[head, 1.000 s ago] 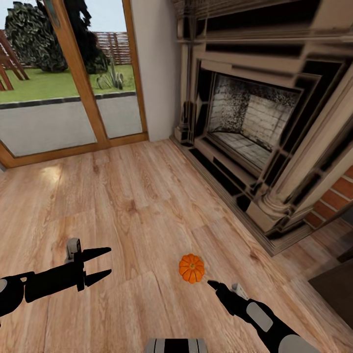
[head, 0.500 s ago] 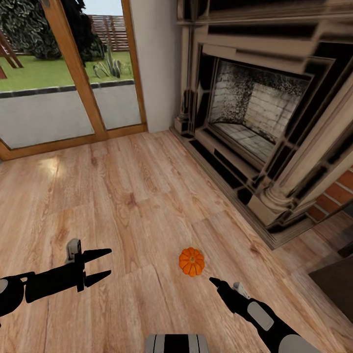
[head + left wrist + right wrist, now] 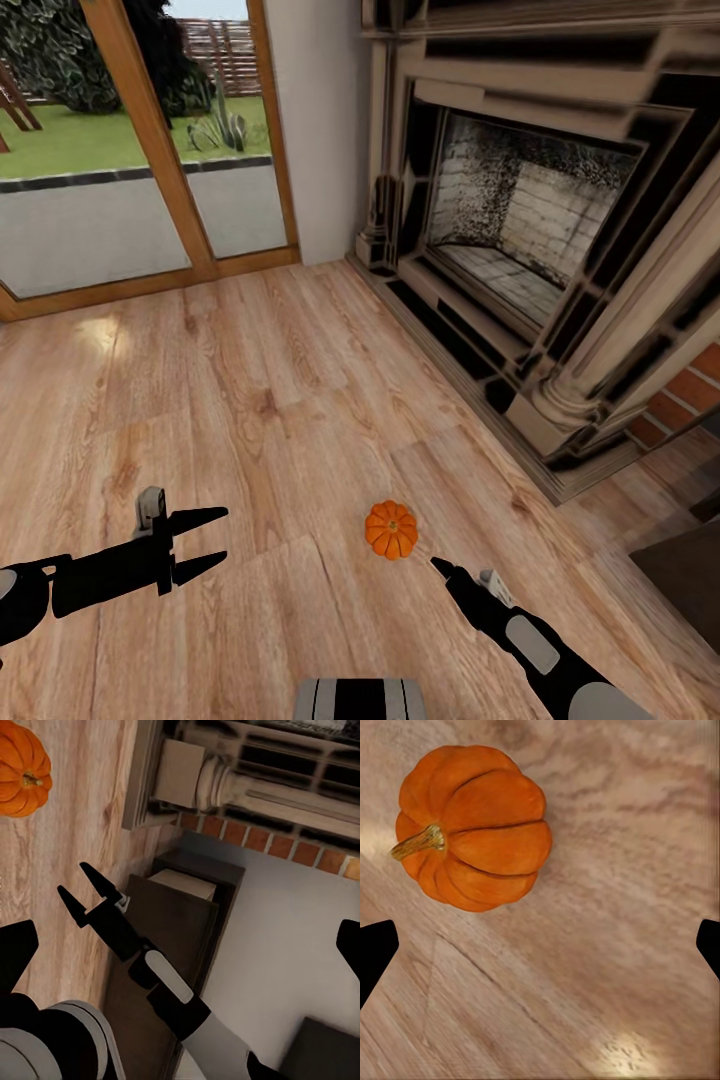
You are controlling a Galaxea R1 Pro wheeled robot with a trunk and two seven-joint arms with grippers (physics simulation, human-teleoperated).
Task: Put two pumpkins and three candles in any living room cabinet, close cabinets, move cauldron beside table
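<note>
The pumpkin [image 3: 391, 529] sits alone on the wooden floor [image 3: 260, 400], in front of the fireplace [image 3: 520, 250]. The right gripper [image 3: 438, 566] hangs just beside it, spread wide and empty; off-centre, it could knock the pumpkin rolling

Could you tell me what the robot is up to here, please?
It is going after a small orange pumpkin lying on the wooden floor in front of the fireplace. The right gripper hangs open just short of the pumpkin, with nothing between its fingers. The left gripper is also open and empty, held out to the side. The pumpkin has not been picked up yet.
</note>
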